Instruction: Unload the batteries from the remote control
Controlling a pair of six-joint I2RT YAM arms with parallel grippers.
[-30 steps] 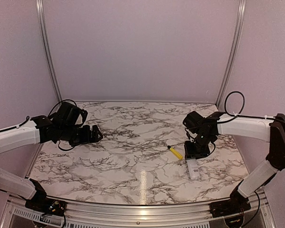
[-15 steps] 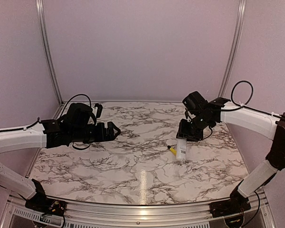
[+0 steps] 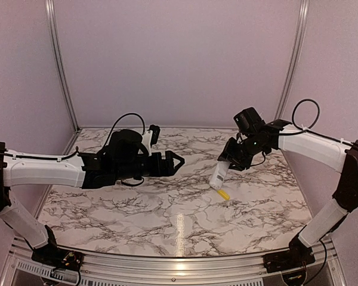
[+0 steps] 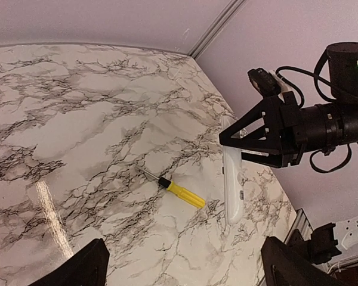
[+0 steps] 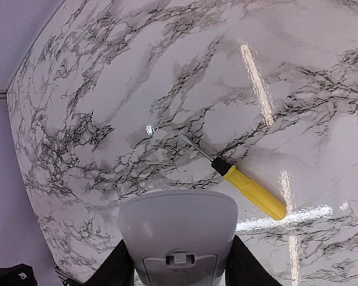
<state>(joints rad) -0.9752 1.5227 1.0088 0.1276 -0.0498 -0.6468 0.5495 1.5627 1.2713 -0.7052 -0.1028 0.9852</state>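
Note:
My right gripper is shut on the remote control, a slim white bar held above the table with its free end hanging down toward the table. In the right wrist view the remote sits between my fingers, with its latched back cover facing the camera. The batteries are hidden. My left gripper is open and empty, left of the remote and apart from it. In the left wrist view the remote hangs from the right gripper, beyond my open fingertips.
A yellow-handled screwdriver lies on the marble table just below the remote; it also shows in the left wrist view and the right wrist view. Purple walls with metal posts close in the back and sides.
My right gripper has lifted the remote off the table and carried it left and back, over the screwdriver. My left arm has reached right toward the middle, gripper open.

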